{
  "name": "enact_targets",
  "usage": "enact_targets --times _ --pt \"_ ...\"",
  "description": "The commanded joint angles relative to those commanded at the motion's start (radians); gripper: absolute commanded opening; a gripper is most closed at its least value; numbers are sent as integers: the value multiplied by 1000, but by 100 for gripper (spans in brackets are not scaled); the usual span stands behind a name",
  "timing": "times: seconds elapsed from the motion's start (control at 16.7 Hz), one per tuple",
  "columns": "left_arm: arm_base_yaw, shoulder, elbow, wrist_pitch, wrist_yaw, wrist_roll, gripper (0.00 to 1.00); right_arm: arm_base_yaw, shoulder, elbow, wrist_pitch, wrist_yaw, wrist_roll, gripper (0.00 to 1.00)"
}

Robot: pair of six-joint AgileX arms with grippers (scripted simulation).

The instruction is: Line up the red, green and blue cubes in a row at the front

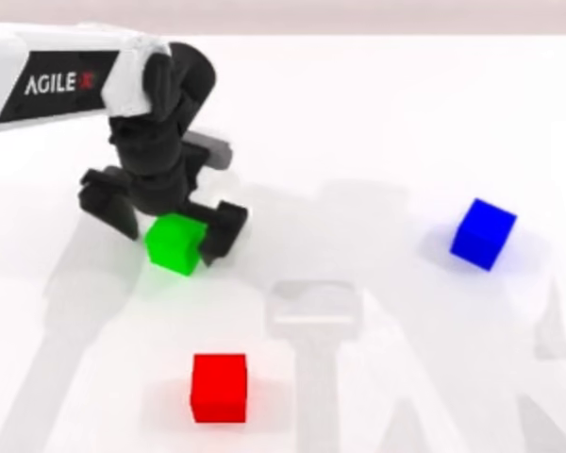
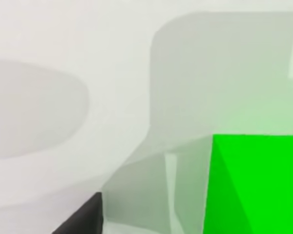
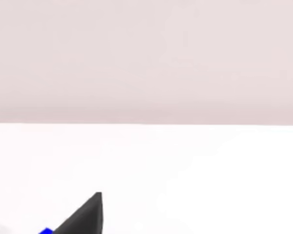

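green cube (image 1: 176, 243) between the wide-spread left claw (image 1: 170, 226) fingers, red cube (image 1: 218, 387) only from above

The left arm (image 1: 47, 85) bears the white word "AGILE" on black.

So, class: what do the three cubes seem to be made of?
Red cube, green cube, blue cube: all look like matte plastic or painted blocks, with flat single colours, sharp edges, no grain and no glare. Being rendered, the material stays open.
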Motion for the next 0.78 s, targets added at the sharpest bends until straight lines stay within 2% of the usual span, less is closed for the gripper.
enact_targets --times 0.18,0.78 --pt "0 0 0 0 0 0 100 0 0 0 0 0 0 100" --pt "0 0 0 0 0 0 25 0 0 0 0 0 0 100"
